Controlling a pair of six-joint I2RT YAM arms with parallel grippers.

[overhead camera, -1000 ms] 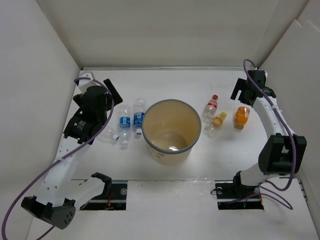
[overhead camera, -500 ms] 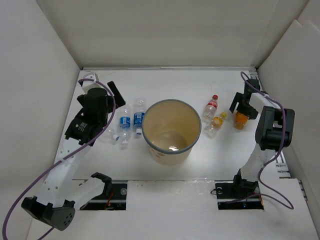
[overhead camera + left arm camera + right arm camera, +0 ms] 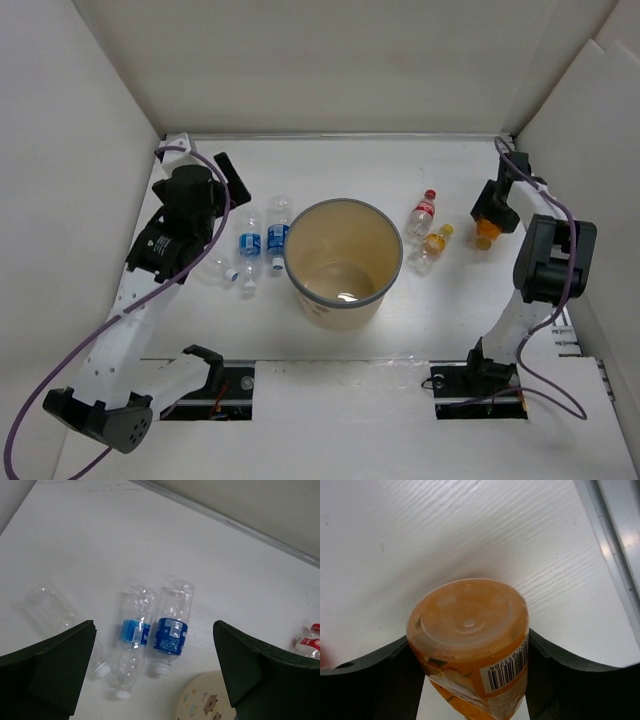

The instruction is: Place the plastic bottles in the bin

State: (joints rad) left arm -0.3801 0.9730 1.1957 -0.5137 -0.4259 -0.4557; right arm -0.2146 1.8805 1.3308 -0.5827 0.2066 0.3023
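The right gripper (image 3: 469,680) was closed against both sides of the orange bottle (image 3: 470,625), well right of the bin (image 3: 340,312). The left gripper (image 3: 152,650) stood wide open above two blue-labelled bottles (image 3: 170,635) lying just left of the bin.

Two white-linked arms (image 3: 118,335), bulky black joint housings (image 3: 180,225), purple cables (image 3: 60,368) looping loosely alongside each, dark wedge-shaped fingers (image 3: 55,672) with matte surfaces
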